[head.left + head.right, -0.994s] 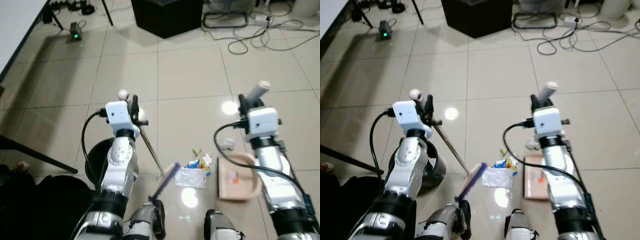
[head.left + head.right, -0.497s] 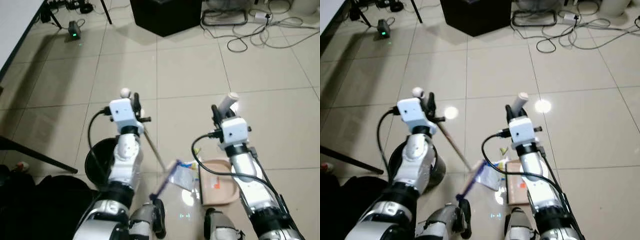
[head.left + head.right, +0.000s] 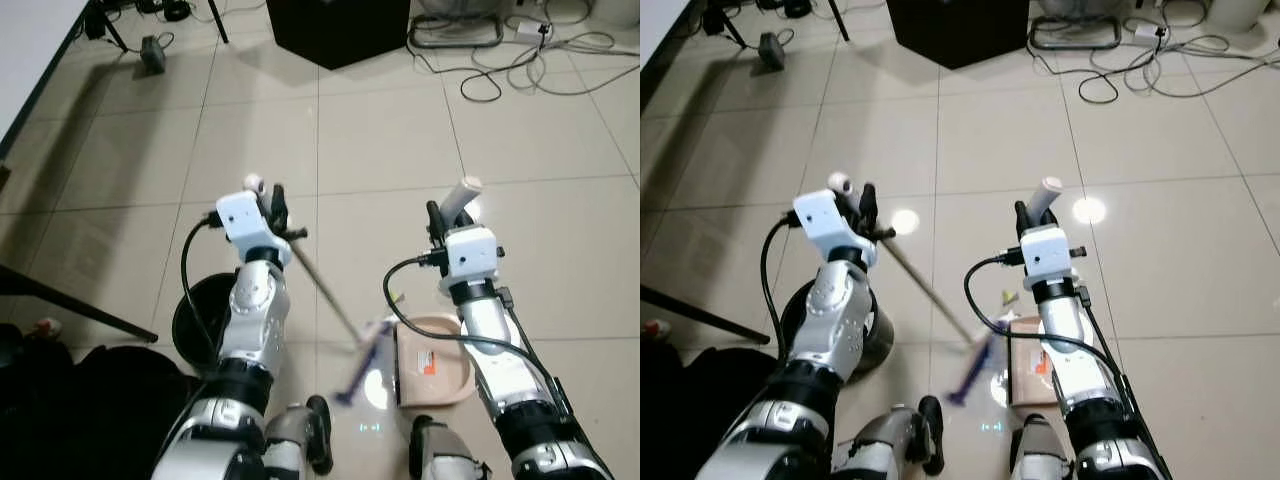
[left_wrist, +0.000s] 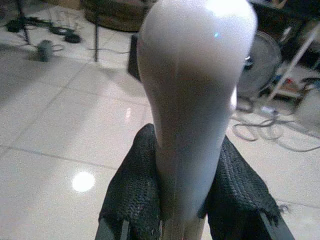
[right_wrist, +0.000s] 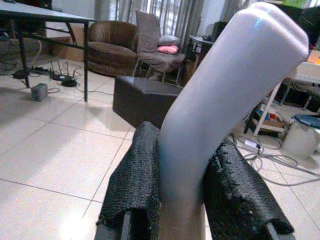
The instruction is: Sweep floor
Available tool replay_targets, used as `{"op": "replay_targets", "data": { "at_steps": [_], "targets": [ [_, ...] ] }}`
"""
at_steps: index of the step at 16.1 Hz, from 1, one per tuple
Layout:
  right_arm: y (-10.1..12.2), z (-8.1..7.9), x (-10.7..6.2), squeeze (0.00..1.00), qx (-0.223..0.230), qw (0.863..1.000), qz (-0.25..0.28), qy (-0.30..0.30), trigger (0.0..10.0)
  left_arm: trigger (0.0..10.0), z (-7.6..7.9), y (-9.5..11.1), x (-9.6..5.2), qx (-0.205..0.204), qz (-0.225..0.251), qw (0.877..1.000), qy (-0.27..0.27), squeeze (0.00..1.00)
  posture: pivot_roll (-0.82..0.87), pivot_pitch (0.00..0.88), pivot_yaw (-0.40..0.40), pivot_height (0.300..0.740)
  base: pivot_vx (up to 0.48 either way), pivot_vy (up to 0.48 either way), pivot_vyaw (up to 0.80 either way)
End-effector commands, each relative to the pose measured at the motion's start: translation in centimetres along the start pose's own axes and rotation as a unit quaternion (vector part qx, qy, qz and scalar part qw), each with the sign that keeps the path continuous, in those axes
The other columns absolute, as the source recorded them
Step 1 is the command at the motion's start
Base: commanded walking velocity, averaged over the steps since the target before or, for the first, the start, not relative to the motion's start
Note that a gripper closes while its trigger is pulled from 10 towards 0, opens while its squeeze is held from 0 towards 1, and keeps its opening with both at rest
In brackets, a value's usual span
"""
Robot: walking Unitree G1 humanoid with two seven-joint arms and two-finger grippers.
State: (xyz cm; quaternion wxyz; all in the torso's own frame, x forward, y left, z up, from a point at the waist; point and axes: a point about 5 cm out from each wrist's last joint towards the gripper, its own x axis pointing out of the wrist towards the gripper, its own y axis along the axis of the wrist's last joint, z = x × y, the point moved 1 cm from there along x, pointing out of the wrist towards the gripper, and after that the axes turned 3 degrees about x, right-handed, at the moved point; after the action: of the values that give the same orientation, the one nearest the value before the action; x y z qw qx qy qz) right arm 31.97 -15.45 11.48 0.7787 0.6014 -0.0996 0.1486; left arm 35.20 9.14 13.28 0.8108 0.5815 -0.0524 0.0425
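Floor tiles (image 3: 380, 140) glossy beige, thin dark grout lines; dustpan (image 3: 432, 352) pale peach, orange scrap inside; broom head (image 3: 362, 362) purple, blurred; broom handle tip (image 4: 192, 95) white; fingers (image 4: 134, 187) black, woven texture; bin (image 3: 200, 318) black.

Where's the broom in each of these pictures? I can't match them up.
Left eye view: the broom slants from the left tool down to the floor, near centre.
Right eye view: same slant, left of centre.
Left wrist view: its white handle end, clamped between black fingers.
Right wrist view: that is the dustpan handle instead.
Shared landmark: the black box.
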Motion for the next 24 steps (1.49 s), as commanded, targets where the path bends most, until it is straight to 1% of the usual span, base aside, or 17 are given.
{"op": "replay_targets", "data": {
  "at_steps": [1, 4, 6, 8, 10, 11, 12, 14, 15, 17, 18, 20, 21, 24],
  "targets": [
    [-0.5, 0.0, -0.3, 0.00, 0.011, 1.000, -0.009, -0.011, 10.0, 10.0, 2.5, 0.2, -0.6, -0.059, -0.006, 0.998, -0.024, 0.00, 0.10, 0.270, 0.155, 0.740, 0.000, 0.000, 0.00],
    [-0.7, 0.4, -0.1, 0.00, 0.014, 1.000, -0.016, -0.022, 10.0, 10.0, 2.6, 1.6, -0.7, -0.069, 0.004, 0.997, -0.040, 0.00, 0.11, 0.261, 0.153, 0.740, 0.000, 0.000, 0.00],
    [-0.7, 0.5, 0.1, 0.00, 0.015, 0.999, -0.015, -0.025, 10.0, 10.0, 3.0, 2.4, -0.7, -0.073, -0.002, 0.995, -0.074, 0.00, 0.10, 0.249, 0.152, 0.740, 0.000, 0.000, 0.00],
    [-0.6, 0.9, 0.4, 0.00, 0.019, 0.999, -0.012, -0.031, 10.0, 10.0, 3.5, 3.8, -0.7, -0.062, 0.001, 0.989, -0.137, 0.00, 0.10, 0.237, 0.150, 0.740, 0.000, 0.000, 0.00],
    [-0.5, 1.3, 0.5, 0.00, 0.037, 0.998, -0.010, -0.042, 10.0, 10.0, 3.3, 5.3, -0.2, -0.060, 0.016, 0.985, -0.161, 0.00, 0.10, 0.223, 0.150, 0.740, 0.000, 0.000, 0.00],
    [-0.4, 1.6, 0.5, 0.00, 0.054, 0.997, -0.005, -0.047, 10.0, 10.0, 2.9, 6.3, 0.4, -0.053, 0.030, 0.984, -0.168, 0.00, 0.10, 0.215, 0.152, 0.740, 0.000, 0.000, 0.00],
    [-0.4, 1.8, 0.2, 0.00, 0.065, 0.997, -0.001, -0.050, 10.0, 10.0, 2.6, 7.4, 1.0, -0.049, 0.043, 0.983, -0.173, 0.00, 0.10, 0.211, 0.154, 0.740, 0.000, 0.000, 0.00],
    [-0.6, 2.4, -0.3, 0.00, 0.080, 0.995, 0.001, -0.065, 10.0, 10.0, 1.9, 8.8, 1.8, -0.031, 0.061, 0.981, -0.181, 0.00, 0.10, 0.196, 0.159, 0.740, 0.000, 0.000, 0.00],
    [-0.6, 2.9, -0.7, 0.00, 0.090, 0.993, 0.006, -0.076, 10.0, 10.0, 1.3, 9.9, 2.5, -0.019, 0.072, 0.980, -0.183, 0.00, 0.10, 0.187, 0.166, 0.740, 0.000, 0.000, 0.00],
    [-0.4, 3.4, -1.4, 0.00, 0.104, 0.990, 0.016, -0.089, 10.0, 10.0, 0.6, 10.8, 3.1, -0.003, 0.084, 0.980, -0.182, 0.00, 0.09, 0.171, 0.173, 0.740, 0.000, 0.000, 0.00],
    [-0.2, 3.7, -1.8, 0.00, 0.111, 0.989, 0.024, -0.091, 10.0, 10.0, 0.1, 11.1, 3.4, 0.007, 0.089, 0.981, -0.175, 0.00, 0.09, 0.161, 0.177, 0.740, 0.000, 0.000, 0.00],
    [-0.1, 3.9, -2.1, 0.00, 0.116, 0.989, 0.029, -0.093, 10.0, 10.0, -0.2, 11.3, 3.7, 0.014, 0.093, 0.981, -0.170, 0.00, 0.08, 0.152, 0.181, 0.740, 0.000, 0.000, 0.00],
    [0.4, 4.4, -3.2, 0.00, 0.123, 0.986, 0.040, -0.101, 10.0, 10.0, -0.6, 11.2, 4.1, 0.040, 0.101, 0.980, -0.166, 0.00, 0.08, 0.134, 0.184, 0.740, 0.000, 0.000, 0.00],
    [1.1, 4.8, -4.2, 0.00, 0.127, 0.985, 0.052, -0.106, 10.0, 10.0, -1.0, 11.1, 4.3, 0.058, 0.107, 0.979, -0.161, 0.00, 0.06, 0.113, 0.185, 0.740, 0.000, 0.000, 0.00]
  ]
}}
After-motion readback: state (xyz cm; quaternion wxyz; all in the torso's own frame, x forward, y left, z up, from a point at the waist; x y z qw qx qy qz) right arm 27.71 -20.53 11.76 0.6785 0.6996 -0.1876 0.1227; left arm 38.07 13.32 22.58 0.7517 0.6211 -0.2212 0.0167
